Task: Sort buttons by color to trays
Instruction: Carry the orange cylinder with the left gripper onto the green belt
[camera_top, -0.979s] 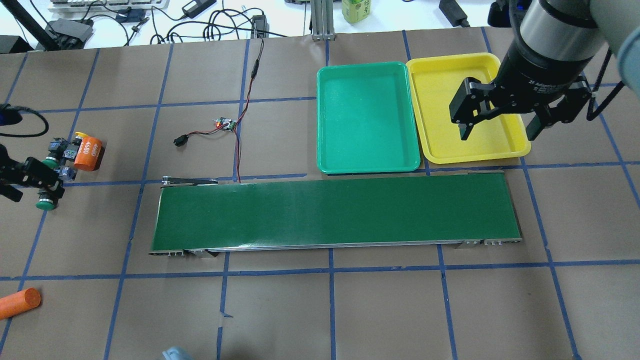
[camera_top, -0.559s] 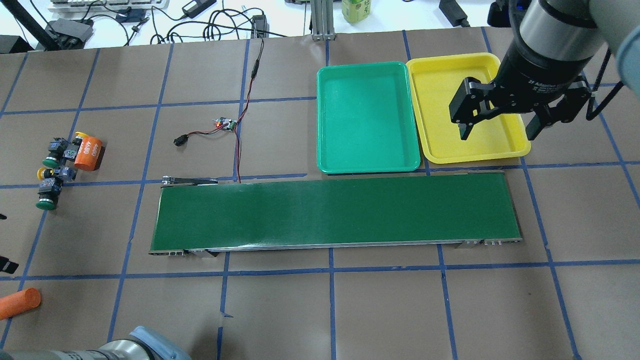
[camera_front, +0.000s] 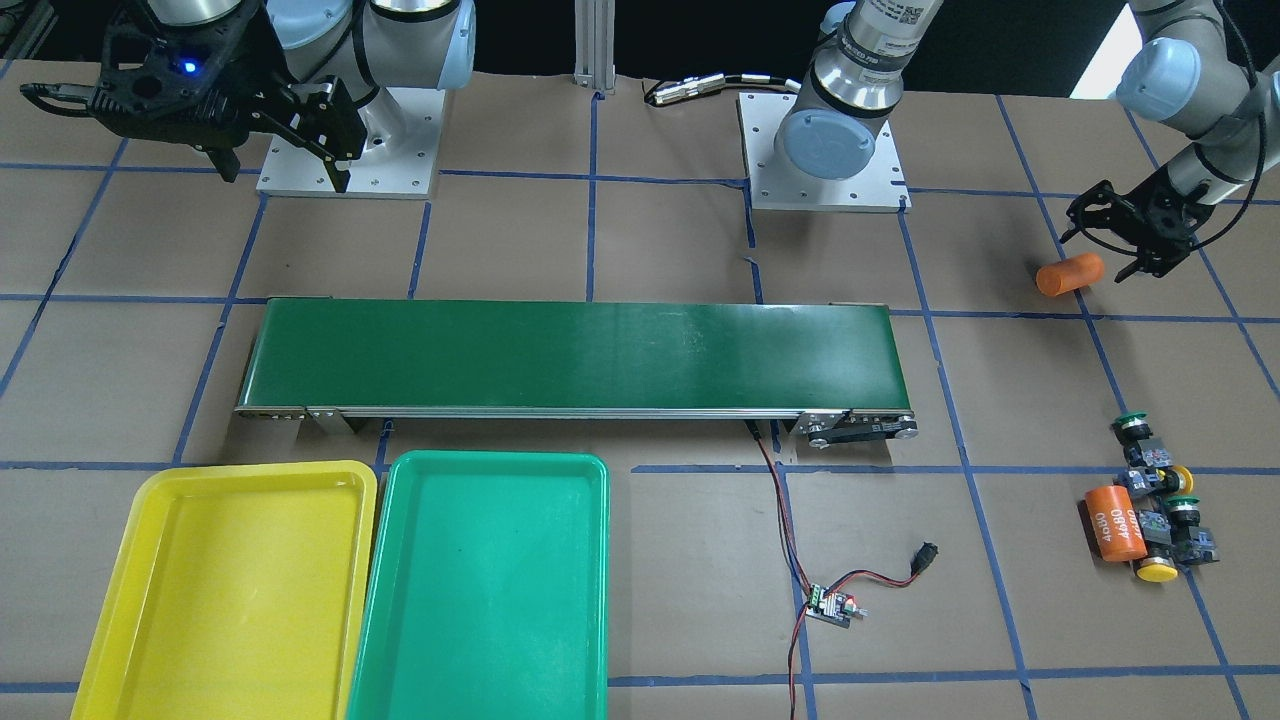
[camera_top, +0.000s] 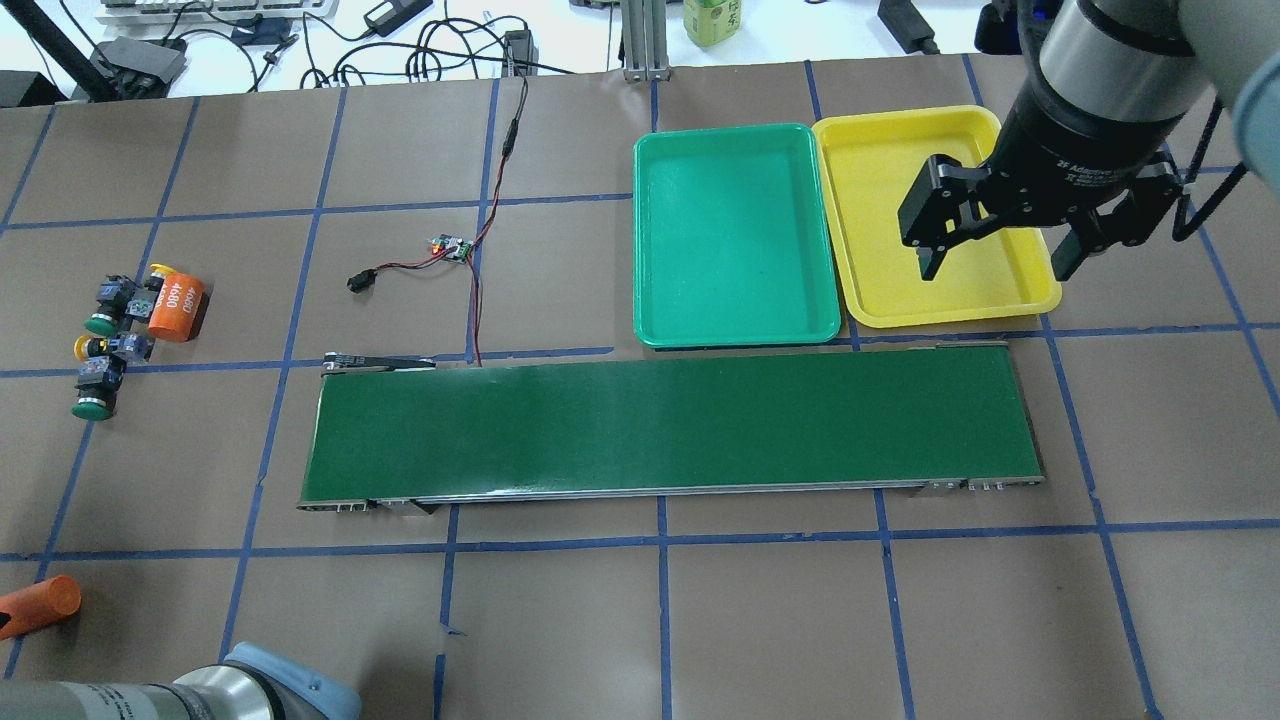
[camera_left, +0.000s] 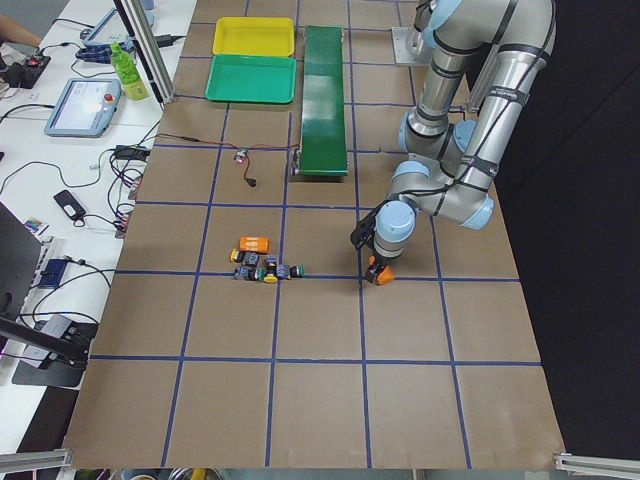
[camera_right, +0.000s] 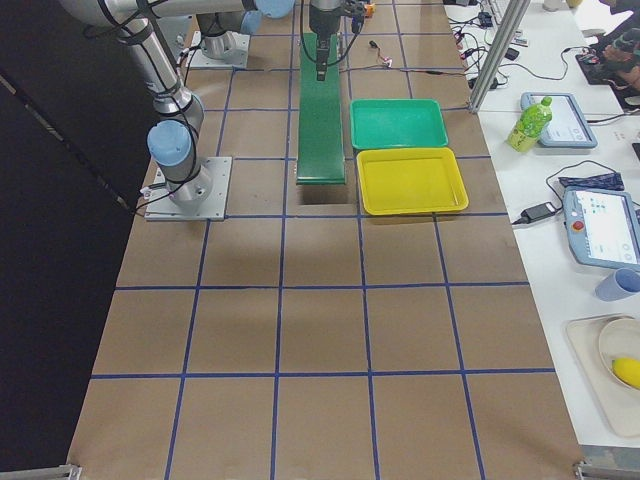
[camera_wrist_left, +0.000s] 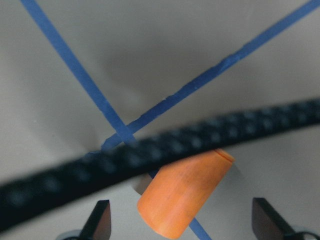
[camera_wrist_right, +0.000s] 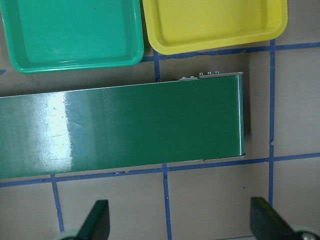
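Note:
Four buttons lie in a cluster at the table's left end: two green and two yellow. They also show in the front view. The green tray and the yellow tray lie side by side behind the belt, both empty. My right gripper is open and empty, high over the belt's right end. My left gripper is open and empty beside a loose orange cylinder, apart from the buttons. In the left wrist view the cylinder lies between the fingertips.
An orange cylinder marked 4680 lies against the button cluster. The long dark-green conveyor belt runs across the middle. A small circuit board with red and black wires lies behind the belt's left end. My left arm's elbow shows at the bottom left.
My left gripper has left the button cluster and moved out of the overhead view toward the loose orange cylinder. The buttons stay in place. The right arm has not moved.

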